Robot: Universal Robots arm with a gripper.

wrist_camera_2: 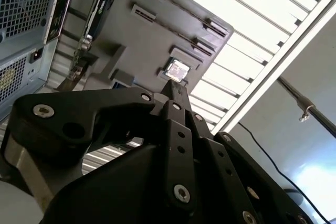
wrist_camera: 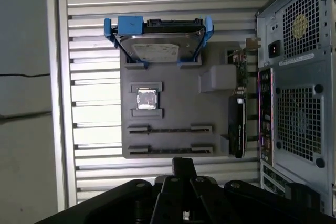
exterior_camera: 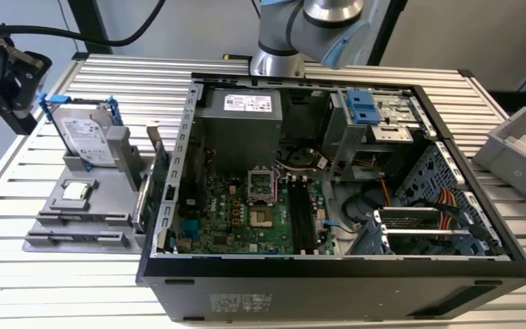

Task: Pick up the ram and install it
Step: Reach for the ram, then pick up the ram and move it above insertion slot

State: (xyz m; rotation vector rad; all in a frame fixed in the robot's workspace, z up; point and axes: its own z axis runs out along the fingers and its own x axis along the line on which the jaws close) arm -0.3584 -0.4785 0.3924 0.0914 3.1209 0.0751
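Note:
My gripper [exterior_camera: 14,116] hangs at the exterior view's far left, above the table and beside the grey parts holder [exterior_camera: 98,195]. In both wrist views its black fingers [wrist_camera: 184,163] meet at the tip, shut, with nothing visible between them. The holder [wrist_camera: 178,108] lies below the fingers [wrist_camera_2: 176,90], and its two long slots [wrist_camera: 170,128] each hold a thin dark ram stick. The ram is in view. The black motherboard slots [exterior_camera: 301,219] lie inside the open computer case [exterior_camera: 167,205].
On the holder stand a silver hard drive in a blue bracket [exterior_camera: 85,133], a small square chip [wrist_camera: 147,99] and a green card on edge [exterior_camera: 148,185]. A grey bin [exterior_camera: 523,147] sits at the exterior view's right. The arm's base [exterior_camera: 281,41] rises behind the case.

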